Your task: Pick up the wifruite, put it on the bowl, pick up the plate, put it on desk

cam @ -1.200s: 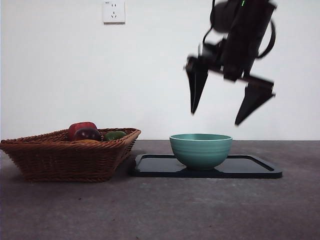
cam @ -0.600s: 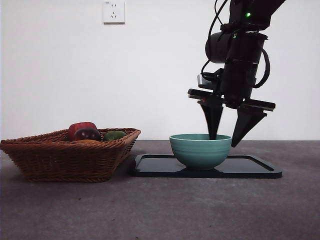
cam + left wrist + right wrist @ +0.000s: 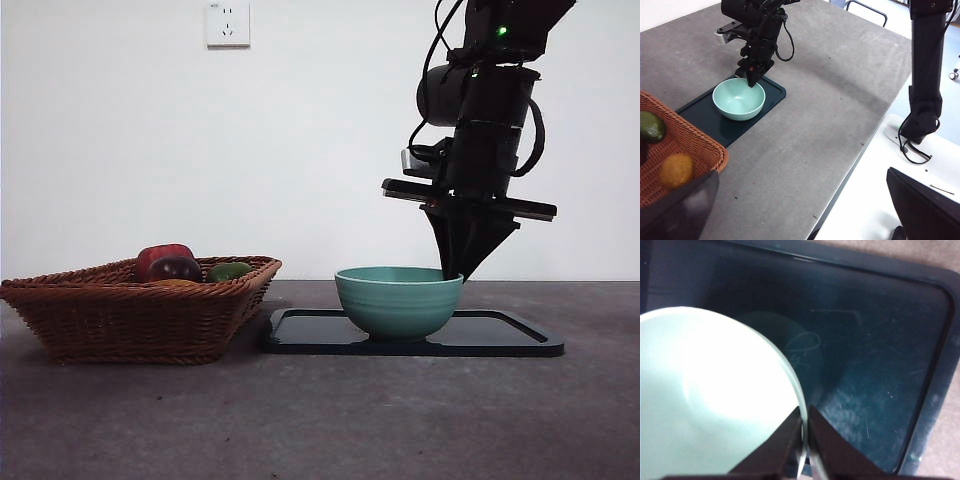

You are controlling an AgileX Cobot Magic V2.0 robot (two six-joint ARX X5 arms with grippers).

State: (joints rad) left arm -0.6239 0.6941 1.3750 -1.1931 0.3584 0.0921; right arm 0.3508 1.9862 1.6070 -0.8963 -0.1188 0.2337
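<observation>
The teal bowl (image 3: 398, 300) stands on the dark plate (image 3: 500, 338), a flat tray on the grey desk (image 3: 320, 420). My right gripper (image 3: 460, 268) comes down from above and is shut on the bowl's right rim; the right wrist view shows the rim (image 3: 790, 385) pinched between the jaws of this gripper (image 3: 804, 440) over the plate (image 3: 875, 350). The bowl (image 3: 738, 98) is empty. The wifruite (image 3: 676, 170), golden-brown, lies in the wicker basket (image 3: 700, 145). My left gripper (image 3: 800, 210) is open and empty, high above the basket's corner.
The basket (image 3: 140, 315) stands left of the plate, almost touching it, and holds a red apple (image 3: 160, 256), a dark purple fruit (image 3: 176, 268) and a green fruit (image 3: 230, 270). The desk's edge (image 3: 860, 155) runs beside a white base with another arm.
My right gripper has come down from above the bowl and closed its open jaws on the bowl's right rim. The bowl has shifted slightly to the left.
</observation>
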